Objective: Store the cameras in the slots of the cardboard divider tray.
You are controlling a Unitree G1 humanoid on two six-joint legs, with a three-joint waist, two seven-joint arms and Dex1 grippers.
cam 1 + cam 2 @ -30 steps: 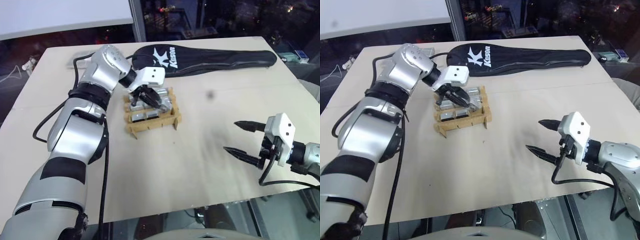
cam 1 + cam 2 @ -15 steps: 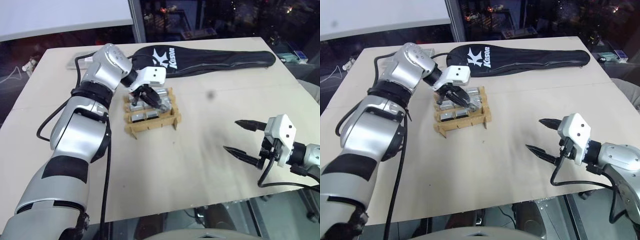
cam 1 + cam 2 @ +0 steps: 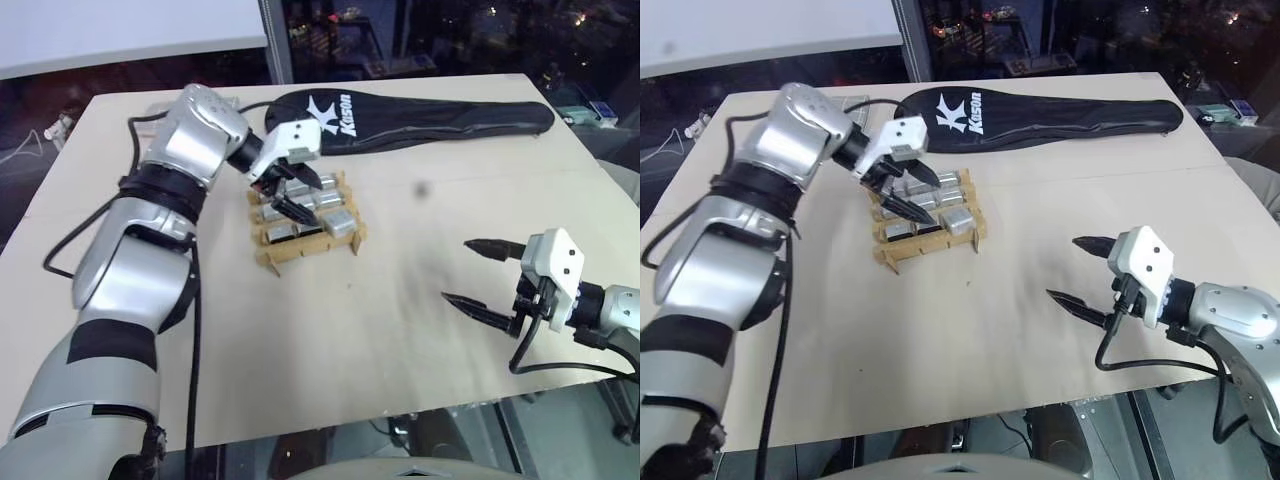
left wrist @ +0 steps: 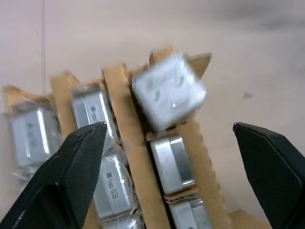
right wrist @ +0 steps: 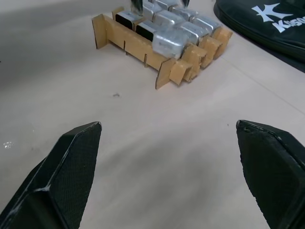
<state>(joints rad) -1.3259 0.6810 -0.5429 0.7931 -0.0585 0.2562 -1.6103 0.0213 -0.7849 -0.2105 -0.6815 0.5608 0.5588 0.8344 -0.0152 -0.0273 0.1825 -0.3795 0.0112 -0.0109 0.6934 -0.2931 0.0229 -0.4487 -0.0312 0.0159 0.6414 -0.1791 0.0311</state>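
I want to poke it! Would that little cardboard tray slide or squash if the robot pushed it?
The cardboard divider tray would probably slide, since it sits loose on the smooth table. Its thin strips look bendable, so a hard push might squash it. The metal cameras inside likely weigh it down.

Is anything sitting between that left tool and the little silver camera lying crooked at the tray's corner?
Nothing visible does. The left tool hangs open right above the cardboard divider tray, and the tilted camera lies in the bare gap between its fingers, resting askew on the strips rather than down in a slot.
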